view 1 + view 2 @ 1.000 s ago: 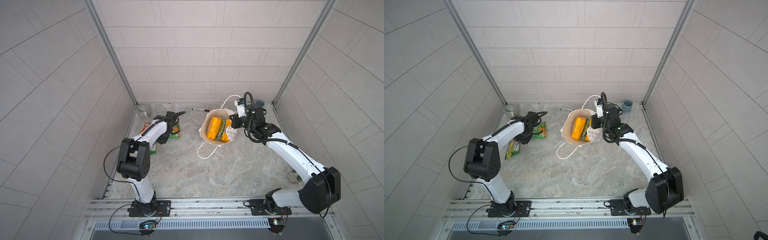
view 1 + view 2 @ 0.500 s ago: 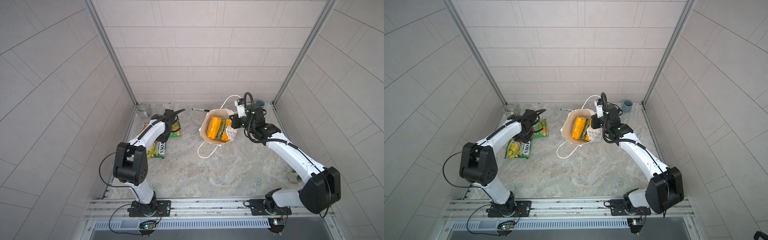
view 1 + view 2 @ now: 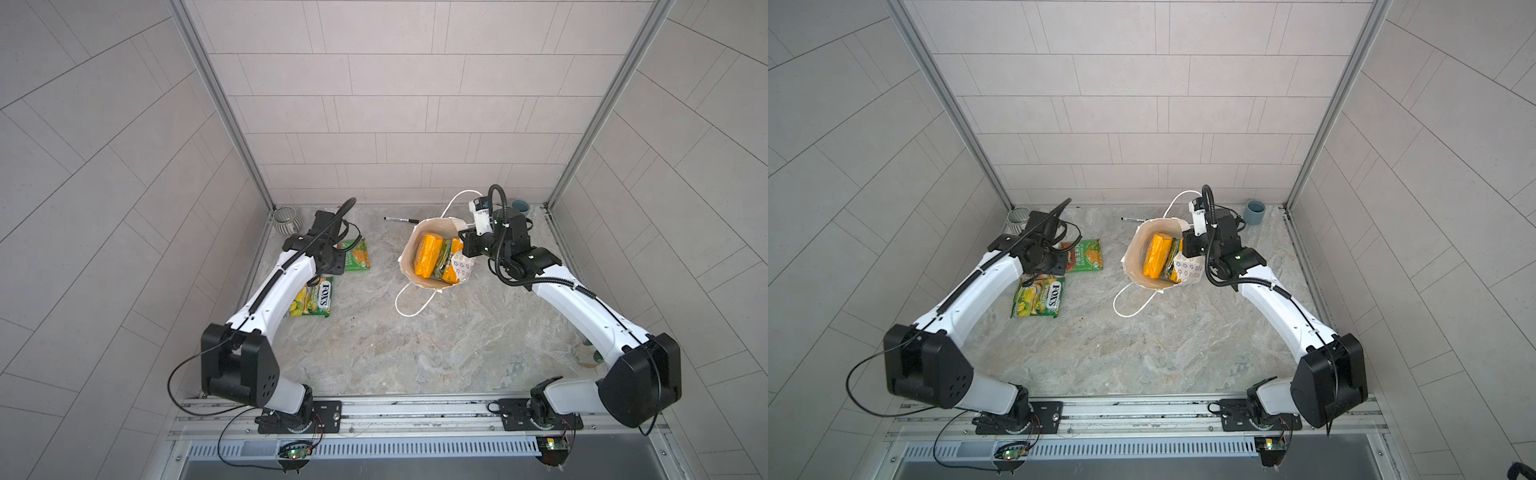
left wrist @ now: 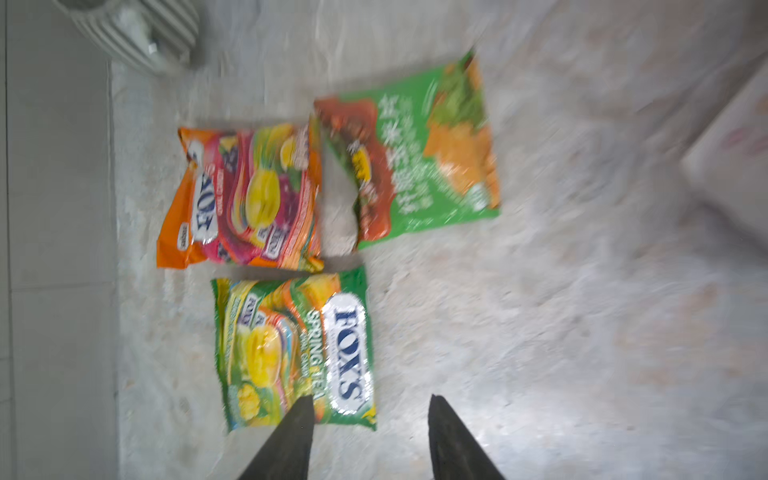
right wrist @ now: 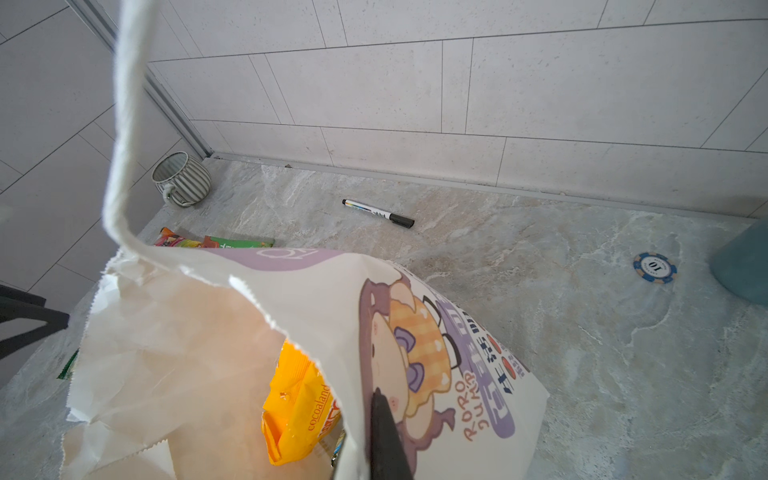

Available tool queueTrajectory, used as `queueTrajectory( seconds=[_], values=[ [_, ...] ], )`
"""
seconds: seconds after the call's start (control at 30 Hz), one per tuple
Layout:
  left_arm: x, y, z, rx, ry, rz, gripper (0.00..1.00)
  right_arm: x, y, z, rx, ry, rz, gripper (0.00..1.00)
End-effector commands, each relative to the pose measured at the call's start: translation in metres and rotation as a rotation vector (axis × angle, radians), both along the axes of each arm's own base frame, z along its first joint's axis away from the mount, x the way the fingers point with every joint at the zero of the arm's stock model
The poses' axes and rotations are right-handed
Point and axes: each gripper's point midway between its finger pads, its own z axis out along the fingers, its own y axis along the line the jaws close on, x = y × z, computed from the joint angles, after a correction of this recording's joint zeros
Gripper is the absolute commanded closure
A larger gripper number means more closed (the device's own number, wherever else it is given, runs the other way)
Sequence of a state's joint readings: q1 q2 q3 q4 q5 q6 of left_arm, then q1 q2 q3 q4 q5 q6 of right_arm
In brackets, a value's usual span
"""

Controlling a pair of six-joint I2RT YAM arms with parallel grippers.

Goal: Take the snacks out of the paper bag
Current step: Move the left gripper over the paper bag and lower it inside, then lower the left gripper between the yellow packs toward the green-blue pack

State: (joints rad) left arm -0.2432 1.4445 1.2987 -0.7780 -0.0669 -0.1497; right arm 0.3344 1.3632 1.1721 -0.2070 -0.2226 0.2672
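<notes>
The right gripper [image 5: 371, 401] is clenching the right rim of the paper bag [image 3: 462, 268], with one finger pressing on the outside of the cartoon face. The bag is standing mouth-up at the far middle of the table [image 3: 415, 353]. Inside it, a yellow-orange packet [image 3: 428, 255], a dark green packet [image 3: 444, 257] and a second orange packet [image 3: 451, 272] are leaning side by side. The left gripper [image 4: 370, 401] is hovering released and empty over the far left, where three snacks are lying flat — a FOX'S green packet [image 3: 316, 297] nearest, a leafy green packet [image 3: 356, 257] and an orange-and-magenta packet [image 4: 245, 195] farther back.
</notes>
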Motion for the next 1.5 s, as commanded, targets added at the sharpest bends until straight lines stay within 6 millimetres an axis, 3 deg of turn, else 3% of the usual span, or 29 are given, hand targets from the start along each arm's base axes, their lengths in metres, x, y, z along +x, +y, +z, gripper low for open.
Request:
queueTrajectory(
  seconds=[0.0, 0.2, 0.37, 0.5, 0.63, 0.73, 1.07, 1.2, 1.47],
  values=[
    [0.015, -0.050, 0.026, -0.142, -0.119, -0.073, 0.51, -0.004, -0.003, -0.008, 0.005, 0.032, -0.006, 1.00],
    [0.022, -0.092, 0.087, -0.284, -0.312, -0.131, 0.56, -0.007, 0.000, -0.001, 0.011, 0.021, 0.011, 1.00],
    [-0.011, -0.135, 0.138, -0.188, -0.463, -0.303, 0.56, -0.011, 0.009, 0.007, 0.021, 0.012, 0.048, 1.00],
    [-0.036, -0.170, 0.154, -0.291, -0.513, -0.399, 0.56, -0.016, 0.011, 0.013, 0.014, -0.006, 0.051, 1.00],
    [-0.051, -0.218, 0.133, -0.372, -0.464, -0.532, 0.56, -0.022, 0.012, 0.014, 0.000, 0.010, 0.025, 1.00],
    [-0.052, -0.240, 0.109, -0.391, -0.407, -0.562, 0.55, -0.026, 0.014, 0.012, -0.009, 0.041, 0.037, 1.00],
    [-0.049, -0.292, 0.062, -0.426, -0.314, -0.586, 0.64, -0.031, 0.026, 0.019, 0.015, 0.031, 0.056, 1.00],
    [-0.043, -0.300, 0.046, -0.418, -0.281, -0.541, 0.68, -0.028, 0.025, 0.017, 0.014, 0.032, 0.051, 1.00],
    [-0.018, -0.289, 0.019, -0.350, -0.271, -0.377, 0.67, -0.028, 0.029, 0.014, 0.026, 0.034, 0.062, 1.00]
  ],
)
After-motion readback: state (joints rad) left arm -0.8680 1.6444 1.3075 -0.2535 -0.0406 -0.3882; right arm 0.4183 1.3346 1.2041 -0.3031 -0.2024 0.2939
